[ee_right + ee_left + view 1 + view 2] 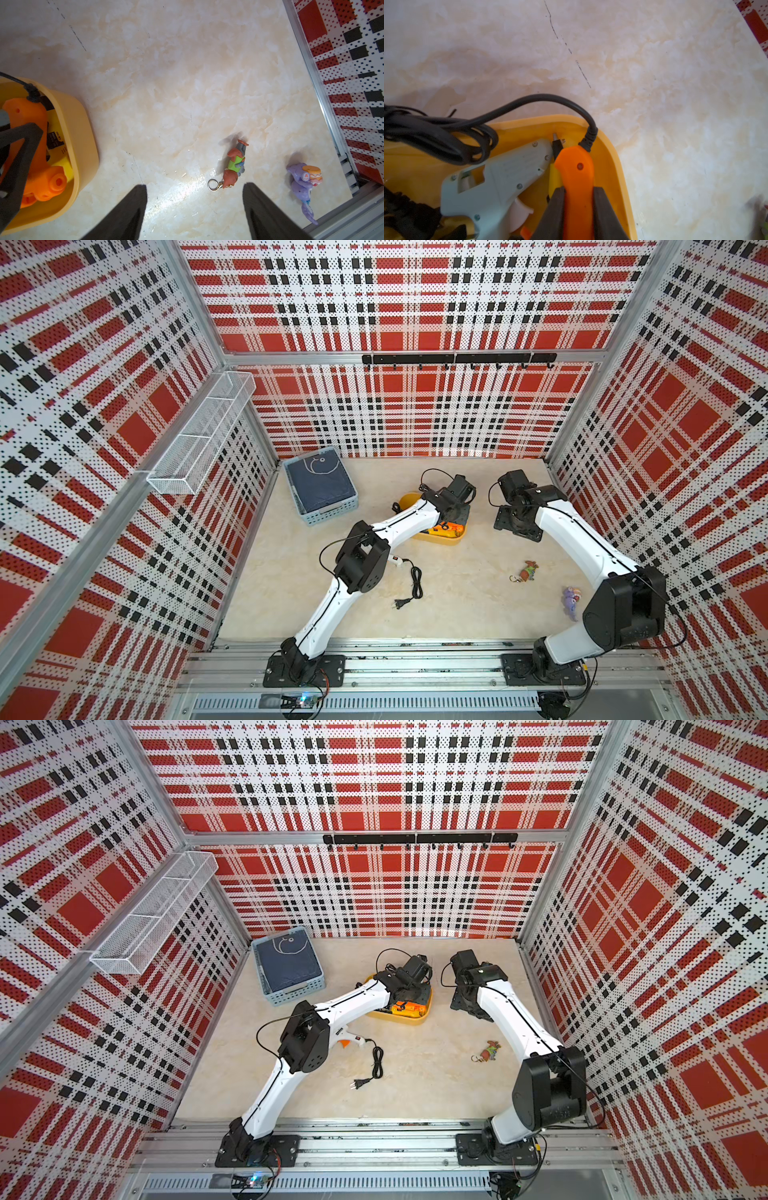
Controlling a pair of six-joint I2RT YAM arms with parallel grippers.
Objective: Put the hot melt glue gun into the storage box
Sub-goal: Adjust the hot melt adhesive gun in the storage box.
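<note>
Found the left gripper [579, 188] closed on the orange glue gun [575, 166], one dark finger pressed to each side of the handle. Located that gun already inside the storage box [610, 158], low in a corner, long axis running straight out from the jaws toward the rim, black cord [542, 96] arching from its butt over the wall. Noted a second, pale blue glue gun [500, 178] lying flat beside it in the same box. Saw the right gripper [195, 185] spread wide and empty over bare table [166, 93], near the box, a small keychain figure [234, 164] and a purple toy [303, 180] close by. Spotted in a top view a third, white glue gun [353, 1039] outside the box, flat on the table, tucked against the left arm's elbow [303, 1042], cord [377, 1056] and plug [359, 1083] trailing toward the robot's base. Read its long axis as running side to side across the table, cord end toward the robot's right, other end hidden under the elbow. Reckoned it well apart from both grippers, back from the box toward the base, nearer the left arm than the right. Judged a release of the orange gun as the step in hand, then a reach back for the white one, awkward so close under that elbow.
</note>
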